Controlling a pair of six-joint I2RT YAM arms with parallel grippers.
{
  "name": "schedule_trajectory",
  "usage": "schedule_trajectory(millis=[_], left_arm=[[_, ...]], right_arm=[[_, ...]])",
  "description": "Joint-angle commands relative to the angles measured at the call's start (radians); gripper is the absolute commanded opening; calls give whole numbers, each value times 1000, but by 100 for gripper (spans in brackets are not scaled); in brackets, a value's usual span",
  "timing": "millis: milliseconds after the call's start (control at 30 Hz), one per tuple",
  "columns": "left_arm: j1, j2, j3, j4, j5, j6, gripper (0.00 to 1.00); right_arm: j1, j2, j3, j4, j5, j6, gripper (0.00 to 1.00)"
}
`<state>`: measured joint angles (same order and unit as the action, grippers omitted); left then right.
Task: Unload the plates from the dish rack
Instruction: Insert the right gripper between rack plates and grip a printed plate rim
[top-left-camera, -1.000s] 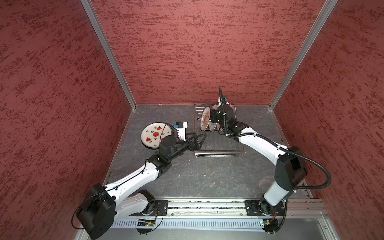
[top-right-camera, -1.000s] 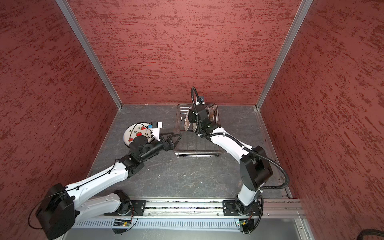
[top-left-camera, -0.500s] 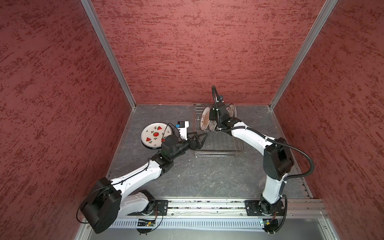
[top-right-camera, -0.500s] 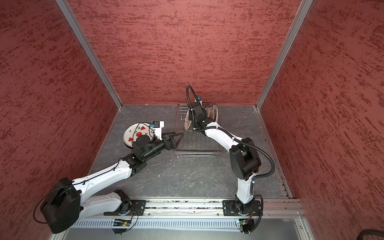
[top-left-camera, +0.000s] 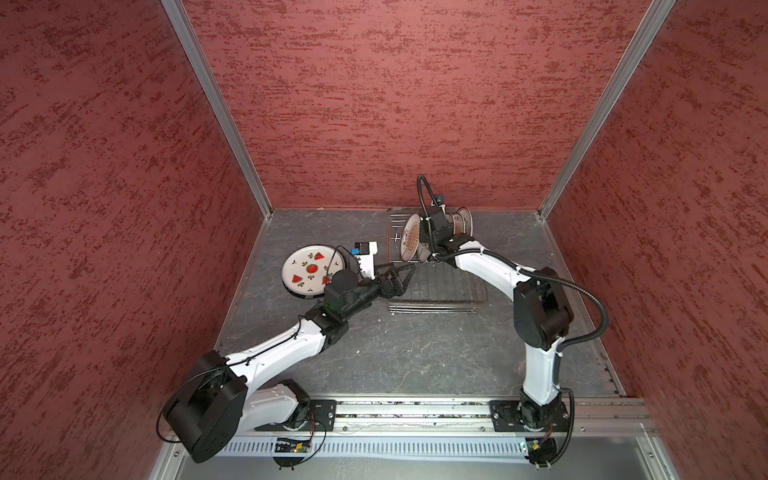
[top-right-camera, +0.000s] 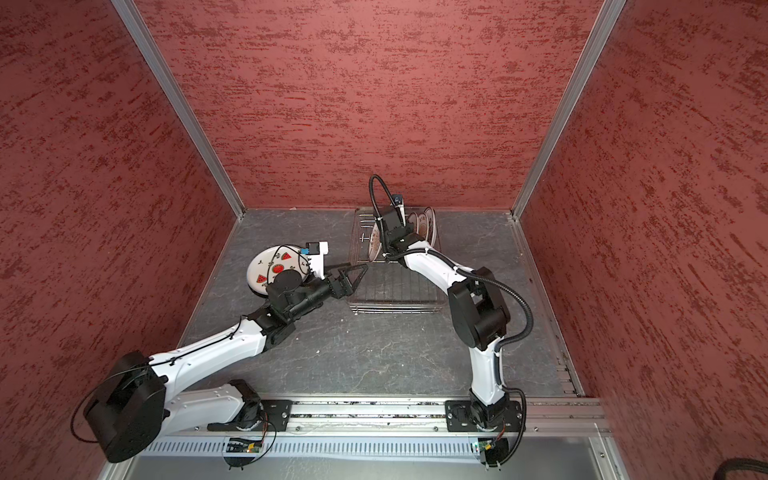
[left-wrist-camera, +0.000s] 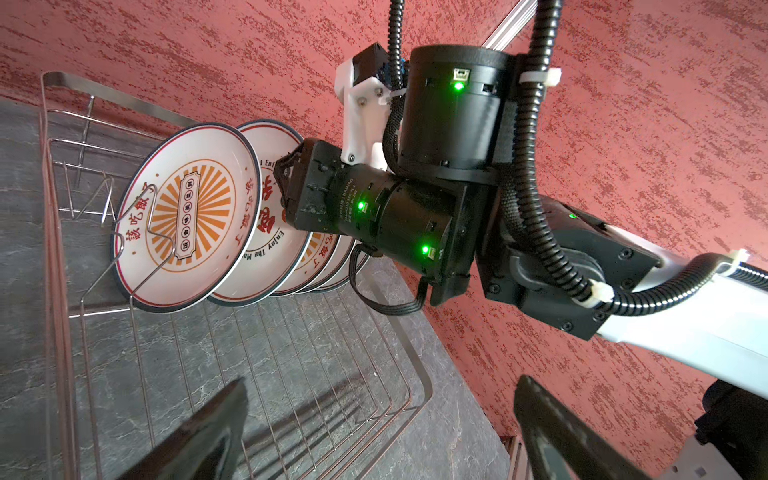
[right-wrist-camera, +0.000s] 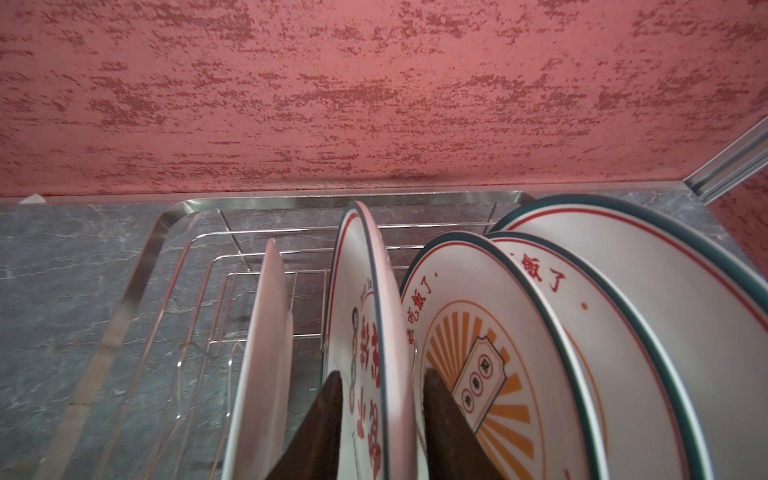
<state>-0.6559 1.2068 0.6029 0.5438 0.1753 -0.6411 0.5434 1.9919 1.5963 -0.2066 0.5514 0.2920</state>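
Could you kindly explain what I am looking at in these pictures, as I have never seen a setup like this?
These show a left arm and a right arm, both white-and-black robot arms, working over a grey stone-patterned table. Two pictures look down from overhead, side by side; the other two come from a camera on each arm's wrist. At the back stands a silver wire dish rack with several round white printed plates upright in it. A round white watermelon-print plate lies flat on the table beside the rack. The left tool hovers wide open by the rack, holding nothing. The right tool has its fingers either side of a white red-lettered plate; whether it grips yet is unclear.
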Motion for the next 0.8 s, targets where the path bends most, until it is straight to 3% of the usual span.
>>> schedule_trajectory(millis=[0, 100, 200, 767], left_arm=[[0, 2, -4, 25, -19, -5, 99], [0, -1, -4, 27, -22, -7, 99], [-1, -1, -5, 32, -19, -9, 100], [-1, 24, -8, 42, -64, -11, 99]], right_arm=[[-10, 19, 34, -8, 56, 15, 33], [-10, 25, 39, -11, 68, 16, 30], [-10, 22, 44, -14, 82, 16, 21], [32, -44, 52, 54, 242, -88, 8]])
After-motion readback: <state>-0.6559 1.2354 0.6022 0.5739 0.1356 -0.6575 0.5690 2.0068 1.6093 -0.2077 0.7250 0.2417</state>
